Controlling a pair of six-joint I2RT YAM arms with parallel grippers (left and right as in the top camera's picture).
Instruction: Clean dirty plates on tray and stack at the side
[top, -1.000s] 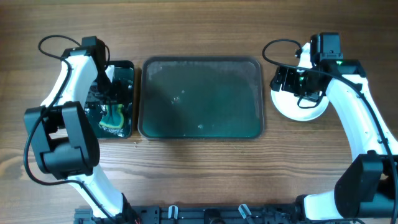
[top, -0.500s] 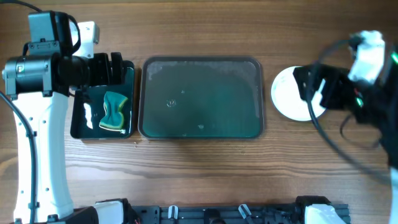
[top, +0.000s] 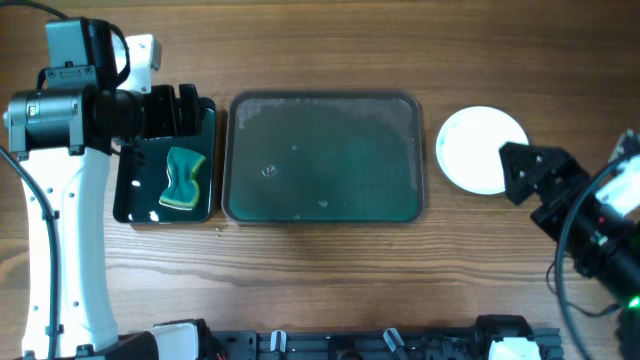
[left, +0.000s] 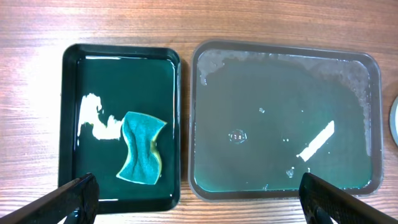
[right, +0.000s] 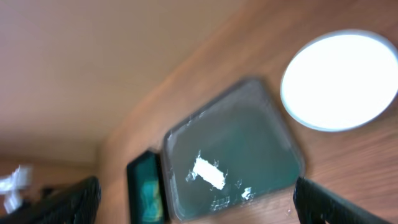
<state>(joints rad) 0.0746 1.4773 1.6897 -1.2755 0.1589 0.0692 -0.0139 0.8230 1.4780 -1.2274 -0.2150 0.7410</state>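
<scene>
1. Green tray (top: 320, 150) lies wet at mid-frame on the bench (top: 330, 280).
2. The plates (top: 472, 145) show as one white disc at upper right, off the tray.
3. The left claw (top: 185, 110) hangs wide open at upper left, above the bin (top: 128, 200) holding a sponge (top: 185, 178).
4. The right claw (top: 522, 185), fingers spread wide, hovers at the plates' lower right edge.

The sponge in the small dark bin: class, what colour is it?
The sponge is teal-green with a yellow edge along its underside. It shows best in the left wrist view.
</scene>
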